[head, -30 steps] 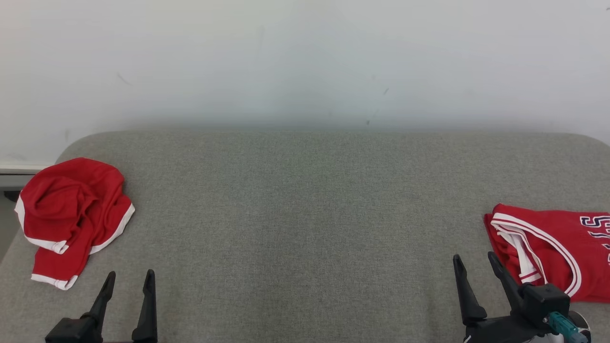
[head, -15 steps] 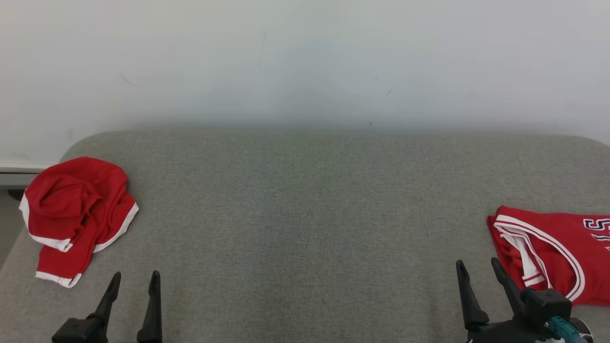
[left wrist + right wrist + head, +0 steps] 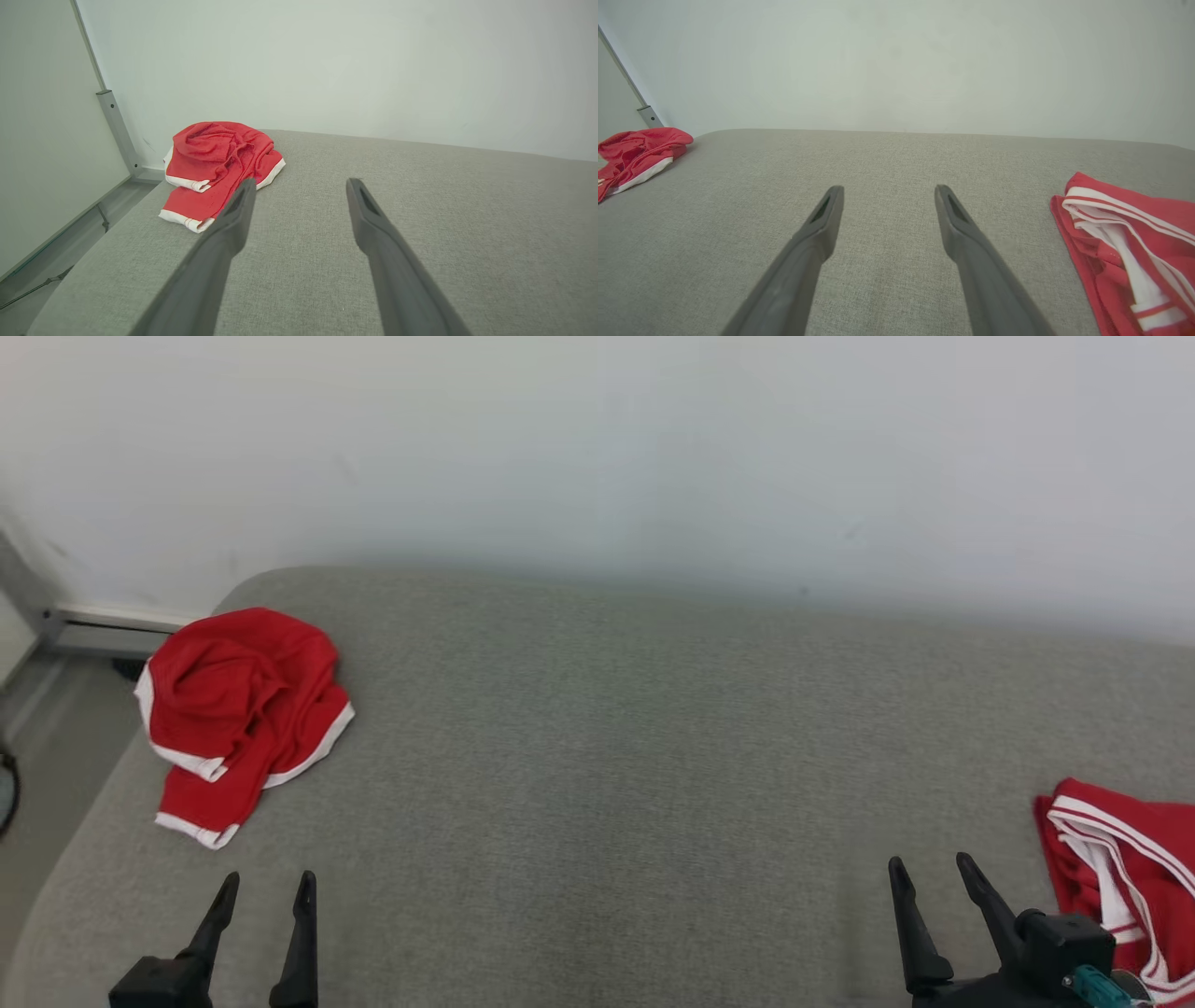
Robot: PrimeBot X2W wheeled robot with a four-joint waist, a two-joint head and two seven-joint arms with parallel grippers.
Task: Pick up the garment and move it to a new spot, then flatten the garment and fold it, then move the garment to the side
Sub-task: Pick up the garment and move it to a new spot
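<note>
In the head view a crumpled garment, red with white trim, lies in a heap at the far left corner of a grey cushion, close to its edge. A folded jersey, also red with white stripes, lies at the right edge, cut off by the frame. The left gripper sits at the lower left with its fingers spread and nothing between them, near the heap but not touching it. The right gripper, just beside the jersey and apart from it, is likewise spread and empty. In the left wrist view the parted fingers point over bare cushion, the garment ahead and left of them, with a grey post against the wall behind it. In the right wrist view the spread fingers hover over bare fabric, the garment far left and the jersey at the right.
</note>
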